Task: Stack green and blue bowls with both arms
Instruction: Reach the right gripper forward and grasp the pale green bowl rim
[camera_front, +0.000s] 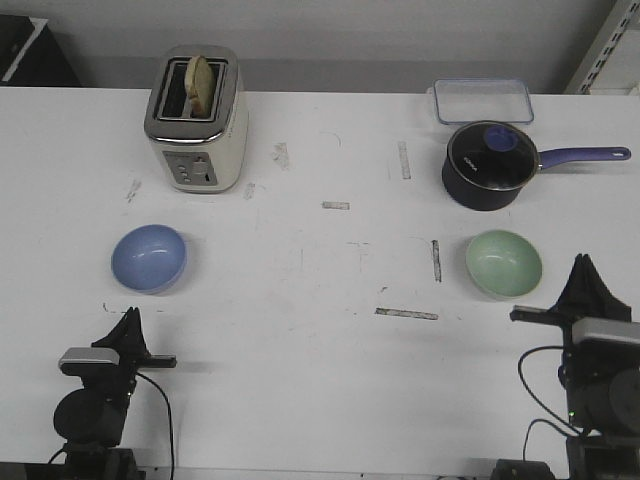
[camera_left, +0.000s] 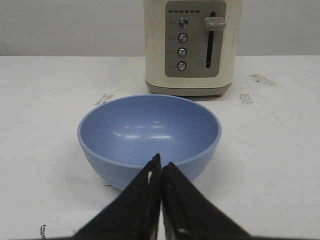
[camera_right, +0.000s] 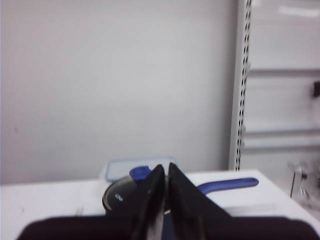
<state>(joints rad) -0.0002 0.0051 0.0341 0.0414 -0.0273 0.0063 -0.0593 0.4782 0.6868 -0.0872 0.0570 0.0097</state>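
Blue bowl (camera_front: 148, 257) and green bowl (camera_front: 503, 263) sit apart, holding nothing.

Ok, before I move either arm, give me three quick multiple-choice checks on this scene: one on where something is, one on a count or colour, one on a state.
1. Where is the blue bowl?
A. In front of the toaster, on the left arm's side
B. Beside the saucepan
C. Inside the green bowl

2. How many bowls are on the table?
A. One
B. Two
C. Three

3. What state is the left gripper in?
A. Shut on the blue bowl
B. Wide open
C. Shut, holding nothing

Answers:
1. A: the front view shows it just nearer than the toaster, at the left.
2. B: one blue and one green, apart from each other.
3. C: in the left wrist view its fingers meet, short of the bowl. The right gripper looks shut and empty too.
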